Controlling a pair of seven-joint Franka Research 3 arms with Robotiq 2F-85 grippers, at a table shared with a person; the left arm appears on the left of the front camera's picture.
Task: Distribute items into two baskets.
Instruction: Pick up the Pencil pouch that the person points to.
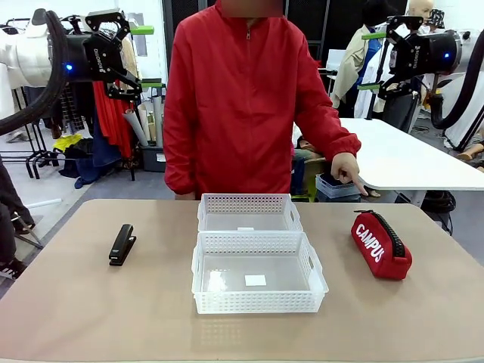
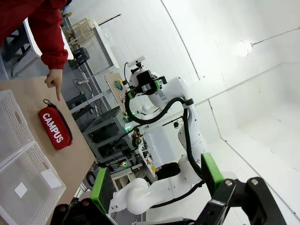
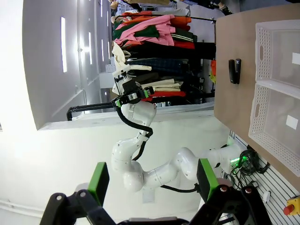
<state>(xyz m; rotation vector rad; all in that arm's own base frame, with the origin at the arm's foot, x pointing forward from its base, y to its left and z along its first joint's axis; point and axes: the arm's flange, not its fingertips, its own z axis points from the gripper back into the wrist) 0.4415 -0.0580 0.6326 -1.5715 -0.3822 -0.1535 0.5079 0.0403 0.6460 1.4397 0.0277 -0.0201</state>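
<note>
Tan table (image 1: 76,302) has a near basket (image 1: 257,304) and far basket (image 1: 249,203) dead centre, stapler (image 1: 122,243) off left, red pouch (image 1: 380,246) off right by a person's pointing hand (image 1: 348,168), and my left gripper (image 1: 145,57) and right gripper (image 1: 370,60) hang high, jaws wide with nothing held, so I'd guess it's step one: right arm drops onto that pouch.

Behind, a white table (image 1: 412,160) and clothes rack (image 3: 154,33).

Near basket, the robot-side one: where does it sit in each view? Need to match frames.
Front view: near basket at lower centre of the table.
Left wrist view: near basket in the bottom-left corner.
Right wrist view: near basket at the right edge, the lower of the two.
Shared landmark: the far basket right alongside it.
</note>
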